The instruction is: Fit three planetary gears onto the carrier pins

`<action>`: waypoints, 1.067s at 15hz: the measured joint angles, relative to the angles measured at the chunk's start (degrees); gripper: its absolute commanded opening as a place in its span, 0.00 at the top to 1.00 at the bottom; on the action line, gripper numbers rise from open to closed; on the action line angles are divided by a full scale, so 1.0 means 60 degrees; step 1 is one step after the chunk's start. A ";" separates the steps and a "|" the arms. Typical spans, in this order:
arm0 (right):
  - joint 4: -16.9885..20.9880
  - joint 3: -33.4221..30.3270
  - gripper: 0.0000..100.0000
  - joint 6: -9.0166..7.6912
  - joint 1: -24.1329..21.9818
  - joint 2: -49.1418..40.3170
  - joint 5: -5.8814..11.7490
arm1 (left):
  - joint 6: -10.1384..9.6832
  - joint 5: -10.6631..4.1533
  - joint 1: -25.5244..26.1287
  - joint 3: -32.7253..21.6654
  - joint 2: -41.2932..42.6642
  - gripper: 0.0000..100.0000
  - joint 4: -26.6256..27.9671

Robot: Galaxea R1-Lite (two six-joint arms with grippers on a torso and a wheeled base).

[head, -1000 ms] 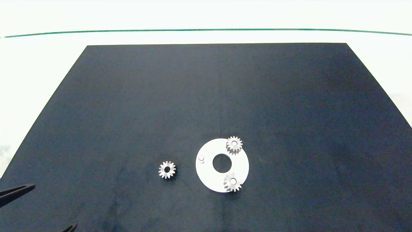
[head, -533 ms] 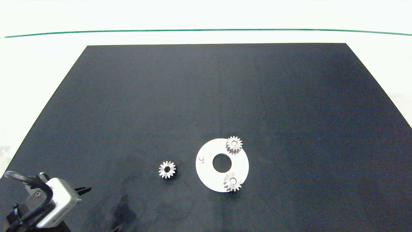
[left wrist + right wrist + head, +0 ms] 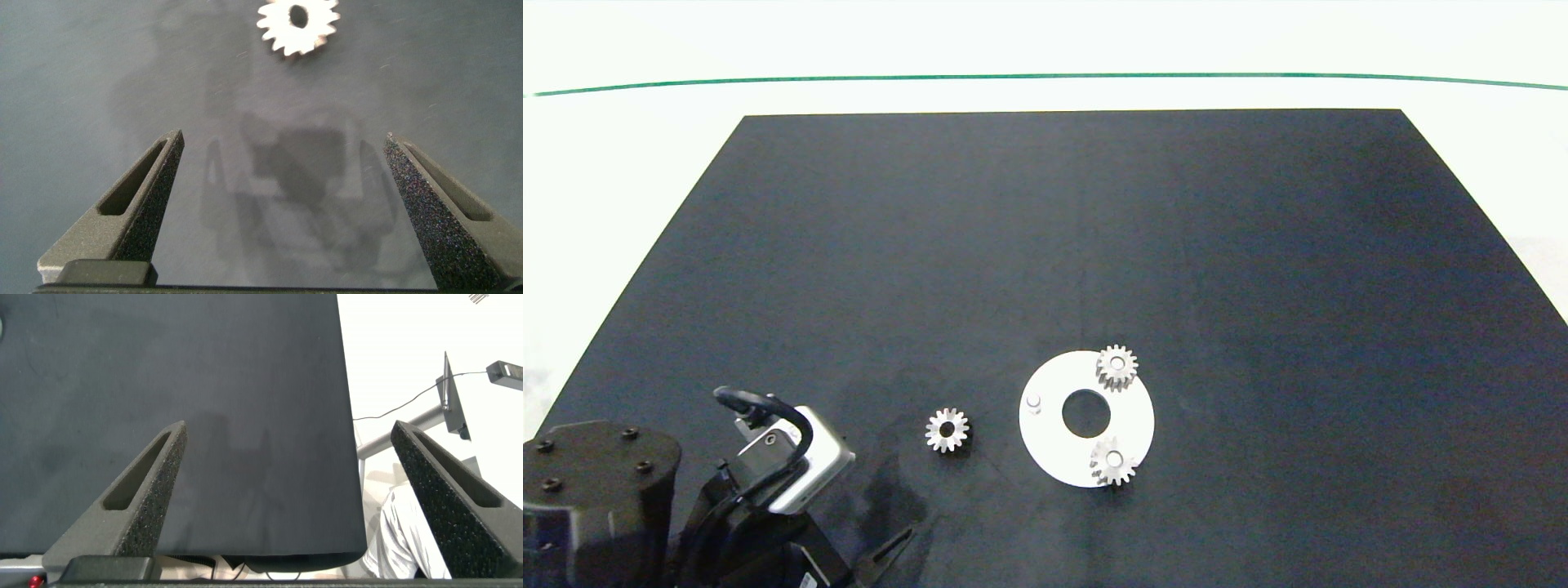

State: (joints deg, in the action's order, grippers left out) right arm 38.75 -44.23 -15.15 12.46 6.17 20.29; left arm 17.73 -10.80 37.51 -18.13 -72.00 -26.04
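The left arm is reaching in over the near left corner of the dark mat, its black joint and silver wrist camera tilted toward the middle of the table, and the left gripper is hanging just above the surface with its two grey fingers spread wide and nothing between them. Only one fingertip is poking out below the arm in the head view. A little beyond those fingers, the loose gear is lying flat on the mat, teeth outward, centre hole showing dark, well short of being gripped. Just to its right the white disc is sitting flat, and the nearest of its carrier pins, the bare pin, is standing on the side facing the loose gear. The near seated gear is resting on its pin at the disc's closer edge, and the far seated gear is sitting on its pin at the farther edge. The right gripper is waiting off at the mat's right edge, out of the head view, fingers also wide apart and holding nothing
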 measured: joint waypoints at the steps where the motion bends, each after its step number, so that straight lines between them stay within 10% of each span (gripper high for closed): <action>1: -0.0004 0.0053 0.00 0.0004 0.0000 -0.0026 0.0000 | -0.0051 -0.0010 0.0091 -0.0120 -0.0193 0.00 -0.0024; 16: -0.0028 0.0026 0.00 0.0026 0.0000 -0.0114 0.0008 | -0.0106 0.0024 0.0221 -0.2013 -0.2361 0.00 -0.0028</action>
State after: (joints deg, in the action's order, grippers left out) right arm 38.58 -44.07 -14.99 12.46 5.49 20.33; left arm 17.09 -10.65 38.84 -30.21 -86.16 -26.21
